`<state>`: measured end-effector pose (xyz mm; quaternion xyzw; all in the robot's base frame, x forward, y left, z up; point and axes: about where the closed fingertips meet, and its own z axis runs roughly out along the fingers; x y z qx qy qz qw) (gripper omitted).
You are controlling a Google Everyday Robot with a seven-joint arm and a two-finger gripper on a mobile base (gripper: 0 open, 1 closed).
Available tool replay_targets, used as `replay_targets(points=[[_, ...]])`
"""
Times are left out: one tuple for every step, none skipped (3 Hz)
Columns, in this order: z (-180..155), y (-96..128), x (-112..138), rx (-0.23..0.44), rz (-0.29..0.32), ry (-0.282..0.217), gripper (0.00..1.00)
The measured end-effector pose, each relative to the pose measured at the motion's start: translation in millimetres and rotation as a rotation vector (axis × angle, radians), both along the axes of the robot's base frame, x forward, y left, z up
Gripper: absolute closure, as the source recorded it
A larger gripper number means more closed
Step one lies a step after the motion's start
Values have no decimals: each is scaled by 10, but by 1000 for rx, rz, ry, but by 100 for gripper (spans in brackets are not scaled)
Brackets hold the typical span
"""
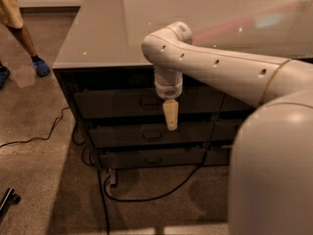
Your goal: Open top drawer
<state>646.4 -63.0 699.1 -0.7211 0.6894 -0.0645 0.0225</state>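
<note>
The white smooth-shelled arm (230, 72) is being held toward nine o'clock, its beige tapered gripper (170, 116) being pointed at six o'clock.

Countertop (98, 38) glossy, smooth; top drawer (112, 103) matt, dark; gripper (170, 116) (hanging before that drawer) smooth cream plastic; floor (39, 180) rough.

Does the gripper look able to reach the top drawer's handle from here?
Probably yes: the gripper hangs just right of the handle on the top drawer, and nothing visible stands between them.
</note>
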Motion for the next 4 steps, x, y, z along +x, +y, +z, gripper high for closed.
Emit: replay_targets(points=[[-162,-31,245,-8,-31,-15,0],[-284,-51,474,-16,-54,-26,0],[-366,-102,648,-43,-88,-17,0],[-366,-109,665,-43,-91,-18,0]])
